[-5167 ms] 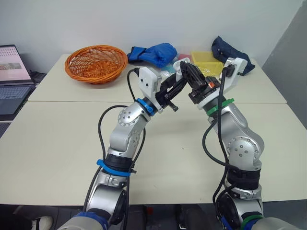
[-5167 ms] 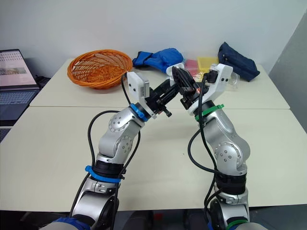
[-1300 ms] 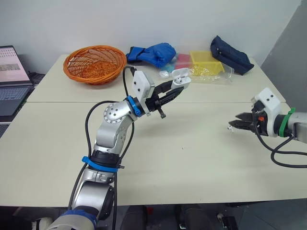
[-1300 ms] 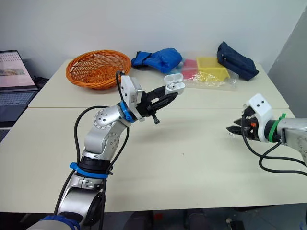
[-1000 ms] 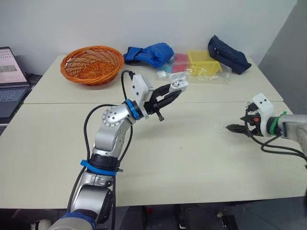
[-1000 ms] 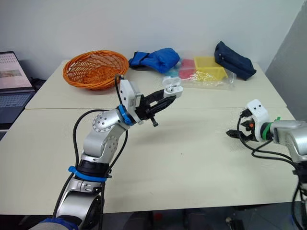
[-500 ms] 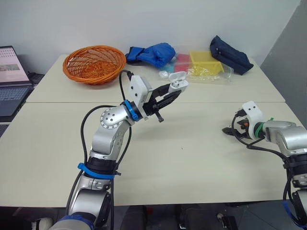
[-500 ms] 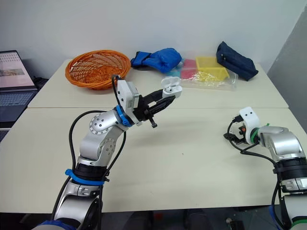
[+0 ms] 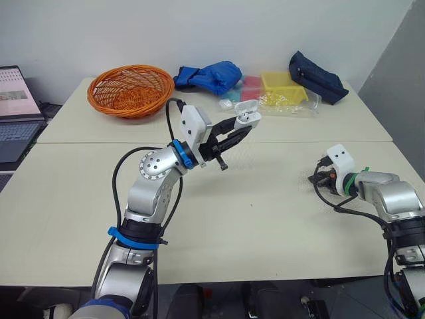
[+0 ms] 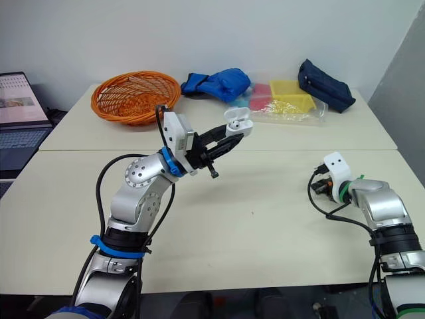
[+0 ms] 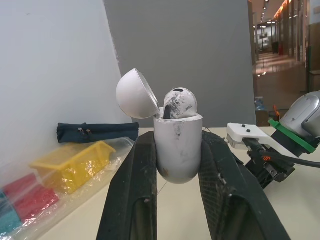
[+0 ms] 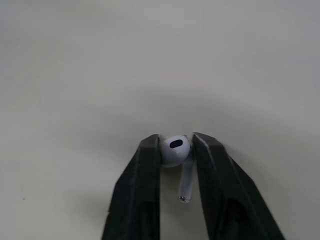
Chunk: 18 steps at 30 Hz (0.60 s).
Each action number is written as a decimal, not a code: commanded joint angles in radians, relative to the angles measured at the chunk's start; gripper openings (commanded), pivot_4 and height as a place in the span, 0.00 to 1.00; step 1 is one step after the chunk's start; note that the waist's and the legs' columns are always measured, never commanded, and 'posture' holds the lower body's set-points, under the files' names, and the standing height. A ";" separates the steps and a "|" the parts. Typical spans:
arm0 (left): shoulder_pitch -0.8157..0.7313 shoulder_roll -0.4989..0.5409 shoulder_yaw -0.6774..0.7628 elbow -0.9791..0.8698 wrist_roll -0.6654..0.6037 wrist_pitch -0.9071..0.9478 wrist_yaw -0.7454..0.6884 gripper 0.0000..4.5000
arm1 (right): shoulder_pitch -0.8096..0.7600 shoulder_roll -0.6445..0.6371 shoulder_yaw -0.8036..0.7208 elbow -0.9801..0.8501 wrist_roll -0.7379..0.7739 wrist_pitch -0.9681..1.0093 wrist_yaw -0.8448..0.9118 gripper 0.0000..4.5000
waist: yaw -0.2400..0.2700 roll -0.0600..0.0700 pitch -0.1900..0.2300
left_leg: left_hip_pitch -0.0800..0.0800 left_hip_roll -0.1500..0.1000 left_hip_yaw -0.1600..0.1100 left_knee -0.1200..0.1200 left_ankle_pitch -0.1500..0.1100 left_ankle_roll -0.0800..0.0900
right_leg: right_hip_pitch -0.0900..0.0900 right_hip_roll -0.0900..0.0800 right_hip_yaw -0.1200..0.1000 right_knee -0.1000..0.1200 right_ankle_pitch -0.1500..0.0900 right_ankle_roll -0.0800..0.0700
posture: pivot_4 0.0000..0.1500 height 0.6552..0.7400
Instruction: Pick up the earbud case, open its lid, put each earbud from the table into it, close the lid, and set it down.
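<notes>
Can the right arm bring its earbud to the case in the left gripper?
Probably yes: the case has its lid open, and nothing stands between it and the right gripper holding the earbud.

Two earbuds are here, a first earbud (image 11: 180, 102) and a second earbud (image 12: 175, 150), along with one earbud case (image 11: 177, 157) and two grippers, the left gripper (image 11: 177, 137) and the right gripper (image 12: 175, 138). There is also one orange basket (image 9: 131, 88), one laptop (image 9: 16, 100), one blue cloth bundle (image 9: 209, 74), one dark blue pouch (image 9: 315, 74) and one clear bag (image 9: 295, 101). The bag shows three coloured boxes: one yellow box (image 11: 75, 160), one red box (image 11: 25, 192) and one teal box (image 11: 6, 222).
</notes>
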 commanded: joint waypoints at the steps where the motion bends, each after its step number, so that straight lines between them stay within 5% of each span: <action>1: 0.000 0.000 0.003 -0.052 -0.021 0.002 0.004 0.17 | 0.047 -0.041 0.017 -0.037 -0.024 -0.027 0.063 0.09 | 0.000 0.000 0.000 | 0.000 0.000 0.000 0.000 0.000 0.000 | 0.000 0.000 0.000 0.000 0.000 0.000 | 1.00 1.00; 5: 0.013 0.009 0.005 -0.066 -0.025 0.006 0.005 0.17 | 0.174 -0.250 0.074 -0.299 0.021 -0.147 0.385 0.09 | 0.012 0.001 0.000 | -0.002 0.000 -0.001 -0.001 0.000 0.000 | -0.001 0.000 -0.001 -0.001 -0.001 0.000 | 1.00 1.00; 11: 0.034 0.010 0.004 -0.082 -0.025 0.007 0.012 0.17 | 0.309 -0.502 0.027 -0.360 0.018 -0.305 0.631 0.09 | 0.011 0.002 0.000 | -0.001 0.000 0.000 -0.001 0.000 0.000 | -0.001 0.000 0.000 -0.002 -0.001 0.000 | 1.00 1.00; 18: 0.042 0.003 -0.007 -0.091 -0.018 0.009 0.032 0.17 | 0.357 -0.534 0.076 -0.248 -0.116 -0.542 0.655 0.09 | 0.002 0.001 0.000 | 0.002 0.000 0.000 0.000 0.000 0.000 | 0.000 0.000 0.000 0.000 0.000 -0.001 | 1.00 1.00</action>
